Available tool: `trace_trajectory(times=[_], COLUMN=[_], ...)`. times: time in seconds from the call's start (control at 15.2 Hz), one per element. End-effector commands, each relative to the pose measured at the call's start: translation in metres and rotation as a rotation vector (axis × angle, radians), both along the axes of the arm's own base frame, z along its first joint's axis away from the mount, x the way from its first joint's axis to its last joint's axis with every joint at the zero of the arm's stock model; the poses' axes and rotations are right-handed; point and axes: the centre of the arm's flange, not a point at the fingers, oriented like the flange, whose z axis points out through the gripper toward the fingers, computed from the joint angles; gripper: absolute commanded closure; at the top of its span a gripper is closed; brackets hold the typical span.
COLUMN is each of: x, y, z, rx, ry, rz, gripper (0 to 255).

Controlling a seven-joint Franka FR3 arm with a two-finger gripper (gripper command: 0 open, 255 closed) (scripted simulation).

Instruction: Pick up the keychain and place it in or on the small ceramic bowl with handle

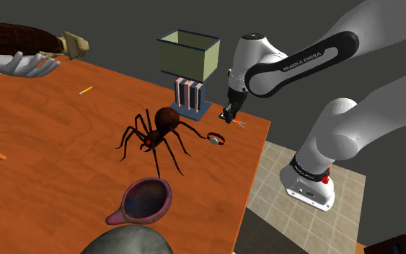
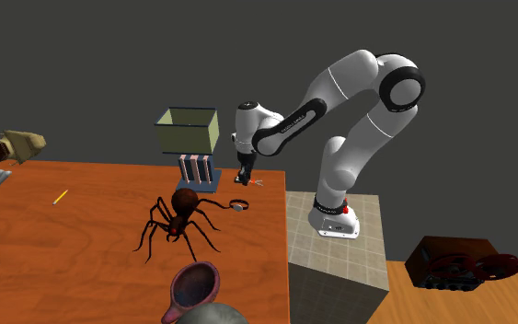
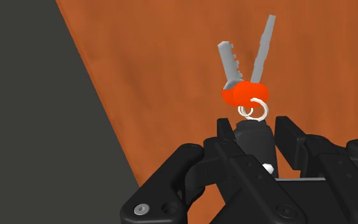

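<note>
Down at the lower middle of the shoulder view, we find the small bowl (image 1: 166, 198). It is rounded, with a pinkish rim, a stubby handle and a dark glossy inside where we see nothing but its own glaze. Toward the upper middle, an open-topped olive box (image 1: 176, 61) stands on a striped base; we cannot tell what it holds. Between them a big brown spider (image 1: 166, 123) sprawls on the orange, wood-grained table (image 1: 64, 144). The keychain (image 3: 244, 94) is right of the spider, near the table's far right corner: two grey toothed keys with orange heads, a thin wire ring and a black fob. The gripper (image 3: 255, 127) is closed narrowly on that fob, its fingers (image 3: 285, 130) pressing either side.
</note>
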Motion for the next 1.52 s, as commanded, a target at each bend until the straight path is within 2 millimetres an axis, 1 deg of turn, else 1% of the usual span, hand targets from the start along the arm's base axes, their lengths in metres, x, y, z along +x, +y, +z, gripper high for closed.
trace_trajectory(times=[0.0, 1.45], x=[-0.001, -0.001], y=[0.001, 0.001], z=[0.011, 0.127], rx=[0.000, 0.000], ry=[0.001, 0.001], rz=[0.000, 0.000], gripper=[255, 255])
